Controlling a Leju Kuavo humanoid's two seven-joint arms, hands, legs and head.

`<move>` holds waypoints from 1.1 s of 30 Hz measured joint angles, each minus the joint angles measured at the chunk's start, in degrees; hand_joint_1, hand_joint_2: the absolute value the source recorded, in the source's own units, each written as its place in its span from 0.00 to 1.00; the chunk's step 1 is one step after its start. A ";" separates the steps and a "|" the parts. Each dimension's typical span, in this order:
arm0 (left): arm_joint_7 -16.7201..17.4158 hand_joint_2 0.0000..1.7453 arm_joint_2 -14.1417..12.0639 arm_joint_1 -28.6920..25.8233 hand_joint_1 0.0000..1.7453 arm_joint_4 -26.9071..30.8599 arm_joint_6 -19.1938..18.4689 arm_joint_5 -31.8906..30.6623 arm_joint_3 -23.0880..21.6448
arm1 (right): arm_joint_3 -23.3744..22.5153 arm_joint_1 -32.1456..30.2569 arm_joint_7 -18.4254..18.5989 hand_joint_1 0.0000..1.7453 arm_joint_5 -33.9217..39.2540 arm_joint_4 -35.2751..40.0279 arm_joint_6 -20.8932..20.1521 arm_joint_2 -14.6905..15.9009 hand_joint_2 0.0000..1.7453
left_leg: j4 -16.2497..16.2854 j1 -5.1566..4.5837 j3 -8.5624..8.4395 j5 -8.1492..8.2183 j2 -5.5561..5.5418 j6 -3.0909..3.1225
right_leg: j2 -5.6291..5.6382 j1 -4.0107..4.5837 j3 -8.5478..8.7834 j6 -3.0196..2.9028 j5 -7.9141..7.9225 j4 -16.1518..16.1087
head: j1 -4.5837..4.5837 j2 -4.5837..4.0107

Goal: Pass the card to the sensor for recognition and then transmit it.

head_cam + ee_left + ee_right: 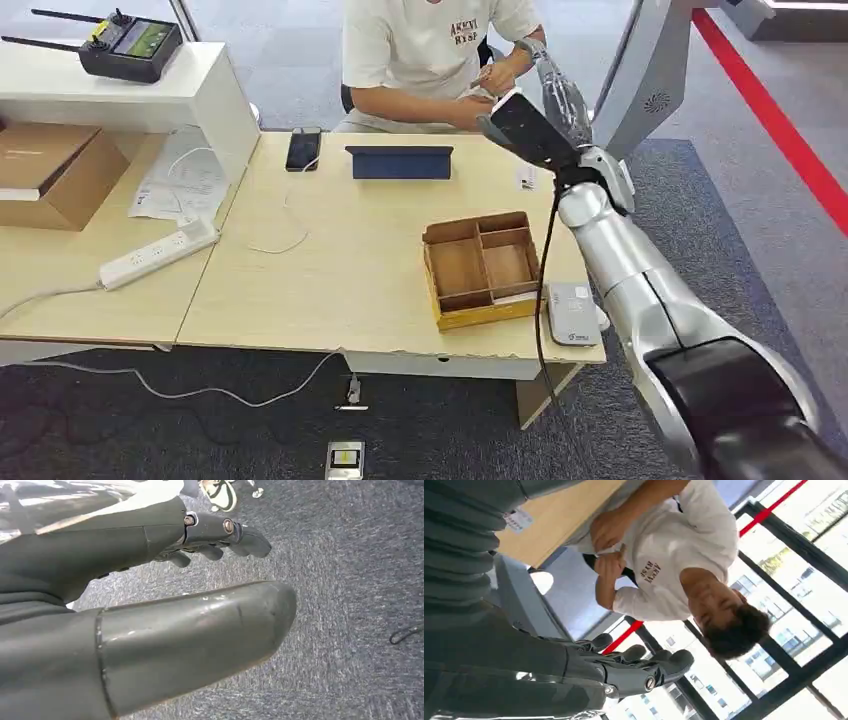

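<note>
My right hand (562,98) is stretched out past the far edge of the table, close to the hands (488,84) of a person in a white shirt sitting opposite. Its fingers (644,672) are spread and hold nothing. The person's hands (608,544) are together on something small and pale; I cannot tell if it is the card. The white sensor box (572,314) lies at the table's near right corner. My left hand (175,640) hangs over grey carpet, fingers apart and empty.
An open cardboard tray (438,268) with compartments stands beside the sensor box. A dark tablet (400,162), a phone (303,148) and a small white label (526,178) lie further back. A power strip (160,254), papers and a cardboard box (55,172) are at the left.
</note>
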State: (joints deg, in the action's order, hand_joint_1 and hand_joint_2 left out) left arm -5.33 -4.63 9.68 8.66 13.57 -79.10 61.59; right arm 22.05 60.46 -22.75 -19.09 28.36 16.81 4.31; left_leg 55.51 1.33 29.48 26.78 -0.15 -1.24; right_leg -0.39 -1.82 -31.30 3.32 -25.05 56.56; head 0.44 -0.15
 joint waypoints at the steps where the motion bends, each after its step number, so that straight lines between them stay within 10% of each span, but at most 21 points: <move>1: 0.09 0.00 0.09 -0.01 0.00 -0.02 0.13 0.26 0.00 | -0.81 -0.73 0.85 0.00 2.43 2.39 0.77 1.07 1.00 | 0.03 0.00 0.02 0.00 -0.02 0.00 | -0.03 0.00 0.04 0.01 0.00 0.00 | 0.02 0.00; 7: 1.16 0.00 0.28 -0.65 0.00 -0.02 0.85 0.96 0.07 | -8.27 -10.10 6.10 0.00 7.57 20.85 11.14 8.91 1.00 | 0.08 0.01 -0.03 0.14 -0.04 0.05 | -0.04 0.01 0.16 0.04 0.00 -0.15 | 0.09 0.00; 14: 1.94 0.00 0.41 -0.66 0.00 -0.02 0.90 1.53 0.18 | -20.73 -20.57 2.85 0.00 14.06 32.12 20.04 16.39 1.00 | 0.09 0.00 -0.02 0.20 -0.04 0.04 | -0.03 0.00 0.16 0.05 0.00 -0.22 | 0.04 0.00; 26: 3.02 0.00 1.03 -0.30 0.00 -0.02 1.75 2.45 1.44 | -38.83 -25.93 -10.99 0.00 22.11 23.93 23.08 25.26 1.00 | 0.08 0.00 0.00 0.22 0.03 0.05 | 0.02 0.00 0.12 0.05 0.00 -0.21 | 0.02 0.00; 33: 4.17 0.00 1.51 0.09 0.00 -0.02 2.82 3.47 2.43 | -49.06 -25.85 -15.02 0.00 11.28 12.41 23.19 27.95 1.00 | 0.07 -0.01 0.00 0.23 0.06 0.06 | 0.04 -0.01 0.08 0.07 -0.02 -0.22 | 0.00 0.00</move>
State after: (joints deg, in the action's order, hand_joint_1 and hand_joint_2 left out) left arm -1.16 -3.13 9.78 8.63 16.39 -75.63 64.02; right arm -27.01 34.61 -37.77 -7.81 40.77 40.00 32.26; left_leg 55.59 1.31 29.47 27.01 -0.08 -1.19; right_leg -0.35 -1.83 -31.21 3.39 -25.07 56.34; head 0.44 -0.15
